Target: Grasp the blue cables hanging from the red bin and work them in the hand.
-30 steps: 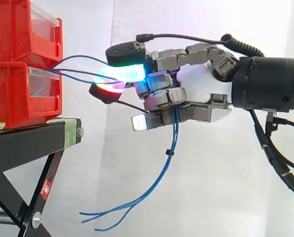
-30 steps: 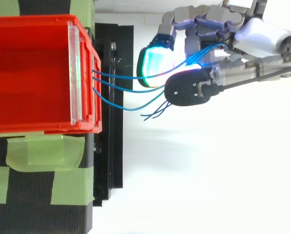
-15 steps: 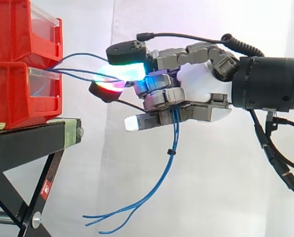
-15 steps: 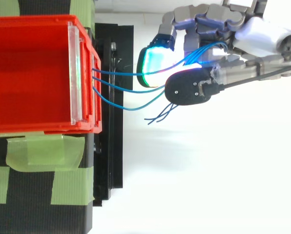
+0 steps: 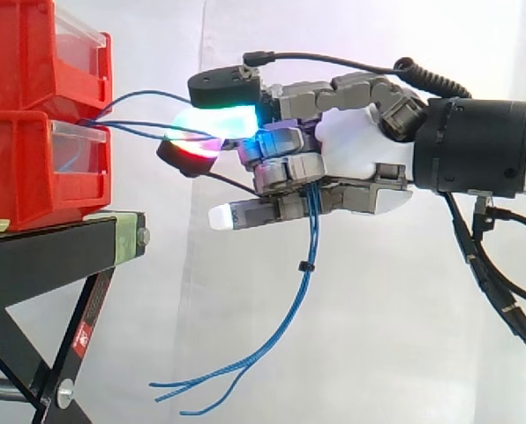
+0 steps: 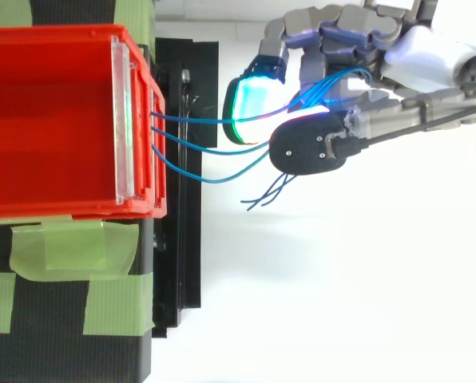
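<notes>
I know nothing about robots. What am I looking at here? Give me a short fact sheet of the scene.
Actor: robot hand, entering from the right in the side view
Held: blue cables, gripped in its curled fingers
Cable path: out of the red bin, through the robot hand, loose ends dangling below
Support: black stand under the red bin
Backdrop: white curtain

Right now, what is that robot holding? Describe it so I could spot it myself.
Find the stacked red bins on the black stand. Thin blue cables run from their front across to the hand, whose curled fingers pinch them, and loose ends dangle below. They alone are blue, thread-thin and limp.
</notes>
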